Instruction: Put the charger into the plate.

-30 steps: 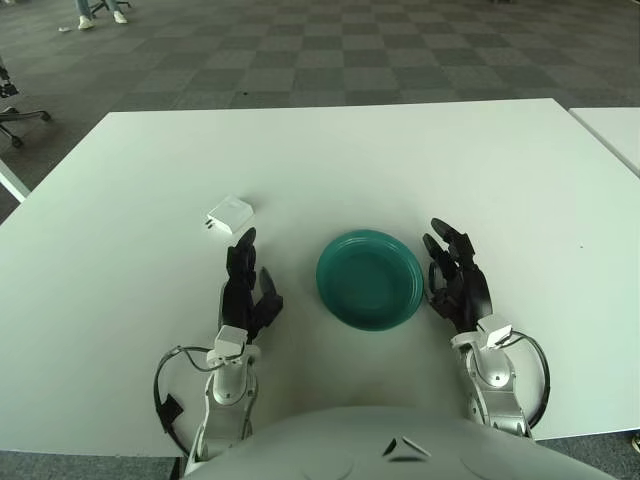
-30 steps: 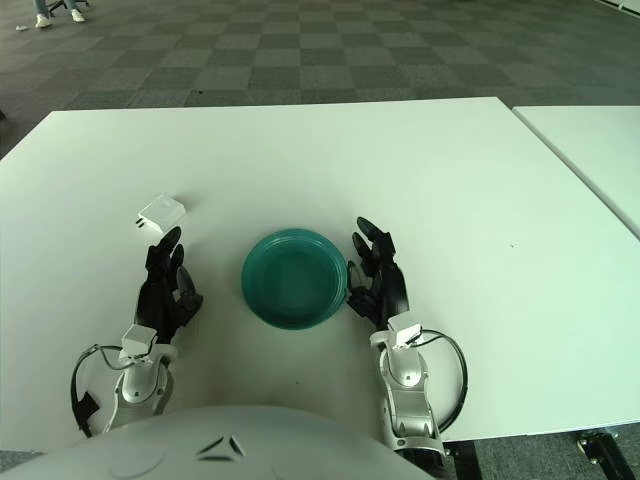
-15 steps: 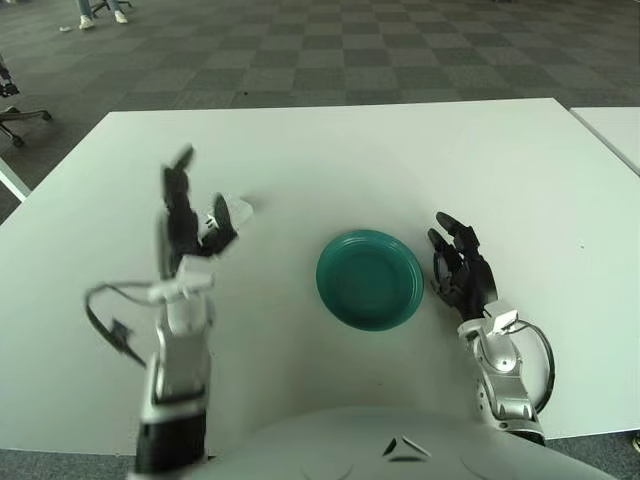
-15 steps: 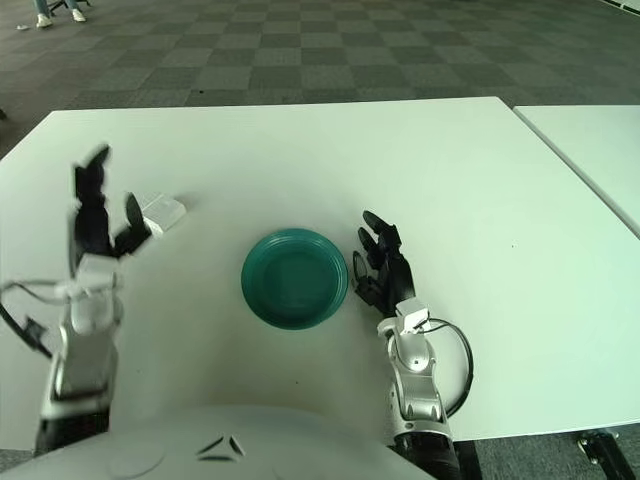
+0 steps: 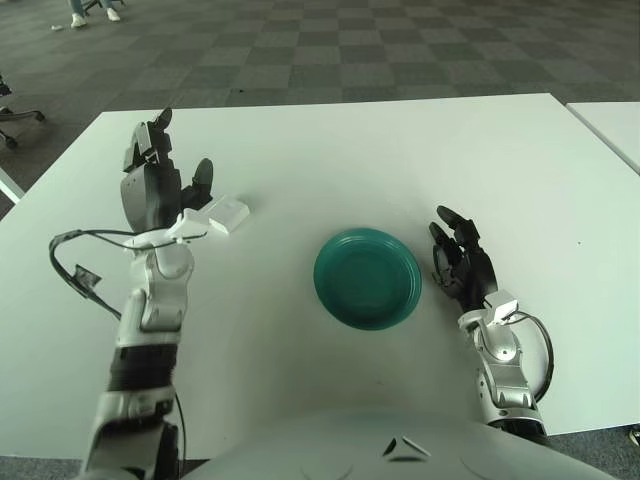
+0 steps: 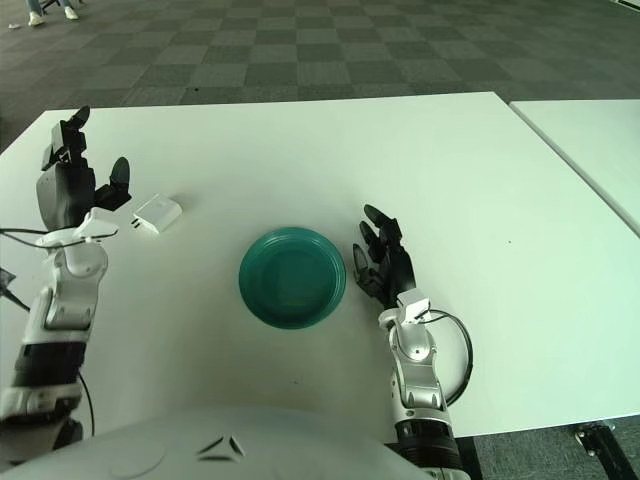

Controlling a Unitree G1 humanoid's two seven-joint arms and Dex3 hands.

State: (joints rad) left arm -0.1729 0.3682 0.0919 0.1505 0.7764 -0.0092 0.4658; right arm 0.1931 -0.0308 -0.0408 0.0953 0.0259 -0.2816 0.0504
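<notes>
White table (image 5: 330,150) fills the view: the left hand (image 5: 152,190) has lifted from the near edge and now hangs, fingers spread, just left of the small white boxy charger (image 5: 227,214), which lies untouched, left of the round teal plate (image 5: 367,278); the right hand (image 5: 462,268), fingers relaxed, shows beside the plate's right rim.

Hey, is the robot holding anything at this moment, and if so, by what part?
Nothing is held. The left hand is raised, fingers spread, beside the charger on the table; the right hand shows open beside the plate.
</notes>
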